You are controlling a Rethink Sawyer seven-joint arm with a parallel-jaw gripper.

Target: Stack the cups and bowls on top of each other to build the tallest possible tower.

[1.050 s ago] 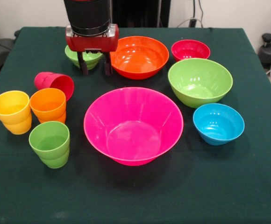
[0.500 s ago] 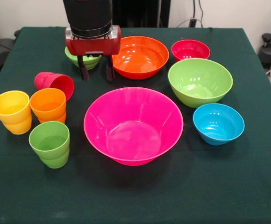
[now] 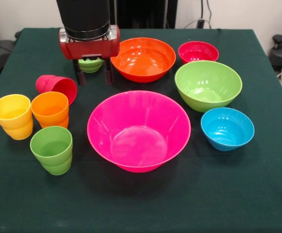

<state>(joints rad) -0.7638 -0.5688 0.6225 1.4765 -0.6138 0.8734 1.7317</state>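
My gripper (image 3: 93,77) hangs open over the table's far left part, its two dark fingers (image 3: 76,76) straddling nothing. The small green bowl (image 3: 91,64) sits just behind it, partly hidden by the red gripper body. A very large pink bowl (image 3: 138,131) stands in the middle. Behind it are the large orange bowl (image 3: 145,58) and small red bowl (image 3: 198,51). To the right stand the large green bowl (image 3: 208,85) and small blue bowl (image 3: 227,128). On the left the red cup (image 3: 57,87) lies on its side beside upright orange (image 3: 50,109), yellow (image 3: 12,115) and green (image 3: 52,149) cups.
Everything rests on a dark green cloth-covered table (image 3: 189,204). The cups cluster close to the table's left edge, and the bowls stand within a few centimetres of one another.
The gripper has shifted toward the picture's left, away from the orange bowl, now covering more of the small green bowl. Its fingers stand slightly wider apart. Cups and bowls have not moved.
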